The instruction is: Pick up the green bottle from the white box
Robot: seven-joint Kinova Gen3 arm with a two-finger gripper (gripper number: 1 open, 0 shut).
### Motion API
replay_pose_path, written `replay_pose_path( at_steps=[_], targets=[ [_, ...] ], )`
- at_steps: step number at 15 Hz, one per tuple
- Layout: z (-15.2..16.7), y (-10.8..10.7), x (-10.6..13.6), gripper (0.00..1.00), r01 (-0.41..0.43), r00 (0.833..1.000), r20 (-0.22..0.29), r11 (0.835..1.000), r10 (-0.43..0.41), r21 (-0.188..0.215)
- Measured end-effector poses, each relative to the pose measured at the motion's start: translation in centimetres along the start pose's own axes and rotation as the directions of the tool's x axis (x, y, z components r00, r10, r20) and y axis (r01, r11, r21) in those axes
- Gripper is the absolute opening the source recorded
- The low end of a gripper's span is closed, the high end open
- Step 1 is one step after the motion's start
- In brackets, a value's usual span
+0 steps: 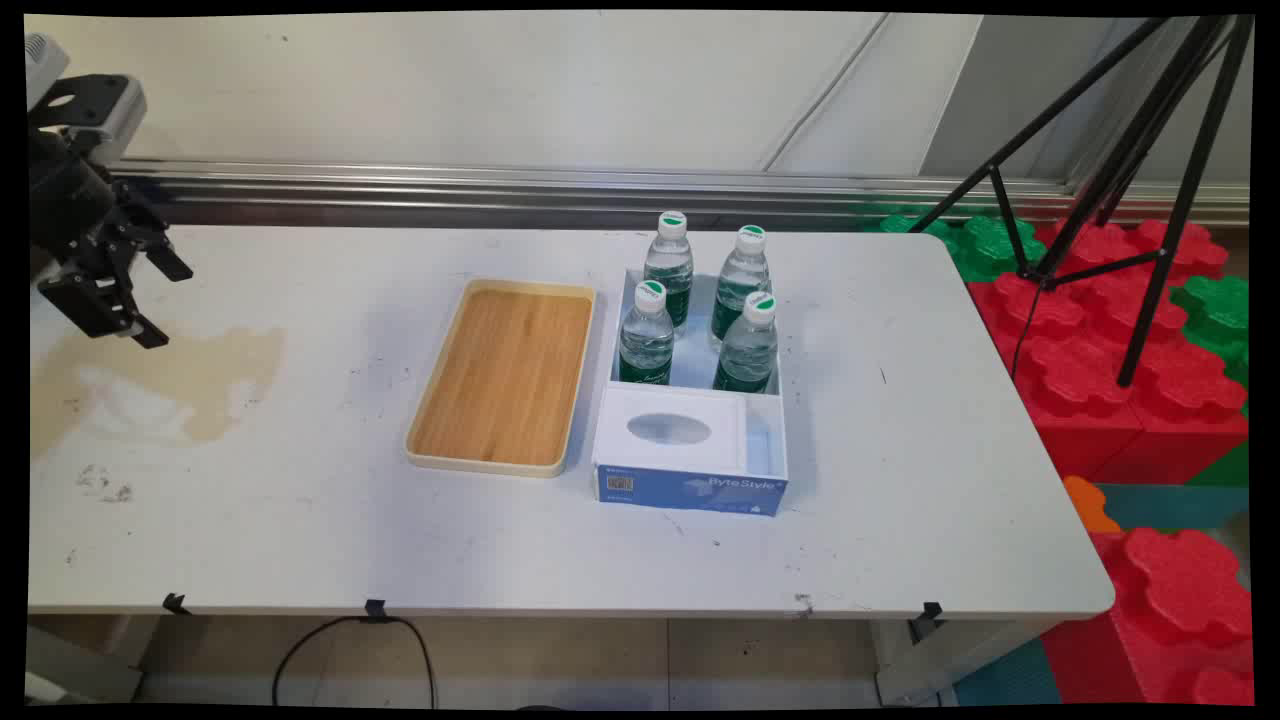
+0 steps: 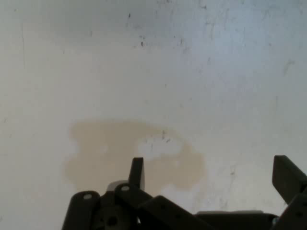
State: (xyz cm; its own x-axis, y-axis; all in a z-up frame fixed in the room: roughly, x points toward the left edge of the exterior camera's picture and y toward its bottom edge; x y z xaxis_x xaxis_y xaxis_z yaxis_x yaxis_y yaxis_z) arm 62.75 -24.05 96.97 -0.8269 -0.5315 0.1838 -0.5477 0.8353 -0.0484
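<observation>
The pincer [image 1: 150, 300] is hanging wide and empty over a tan stain [image 1: 160, 385] on the tabletop [image 1: 300, 520] (its arm mostly cut off). A tray [image 1: 503, 375] is sitting mid-table; just right, four bottles [image 1: 697, 310] are standing behind a tissue box [image 1: 680, 455], bases hidden.

Black two-fingered claw [image 1: 150, 300], pale grey wrist housing

Four bottles [image 1: 690, 300], one tray [image 1: 502, 375], one tissue box [image 1: 685, 455]

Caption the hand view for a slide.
Open gripper, holding nothing, above a tan stain on the white table.
</observation>
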Motion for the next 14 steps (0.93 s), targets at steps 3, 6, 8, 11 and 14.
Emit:
replay_pose_path(
  at_steps=[3, 6, 8, 11, 14],
  targets=[
    [0.1, 0.2, 1.0, 1.0, 0.005, 0.997, -0.075, 1.0, -0.007, -0.023],
    [0.1, 0.5, 3.2, 1.0, 0.008, 0.985, -0.174, 0.999, -0.016, -0.047],
    [0.1, 0.7, 5.7, 1.0, -0.001, 0.965, -0.263, 0.998, -0.016, -0.065],
    [0.8, 0.9, 8.6, 1.0, -0.021, 0.931, -0.365, 0.996, -0.011, -0.084],
    [2.4, 1.1, 11.4, 1.0, -0.055, 0.889, -0.457, 0.995, 0.009, -0.087]
  ],
)
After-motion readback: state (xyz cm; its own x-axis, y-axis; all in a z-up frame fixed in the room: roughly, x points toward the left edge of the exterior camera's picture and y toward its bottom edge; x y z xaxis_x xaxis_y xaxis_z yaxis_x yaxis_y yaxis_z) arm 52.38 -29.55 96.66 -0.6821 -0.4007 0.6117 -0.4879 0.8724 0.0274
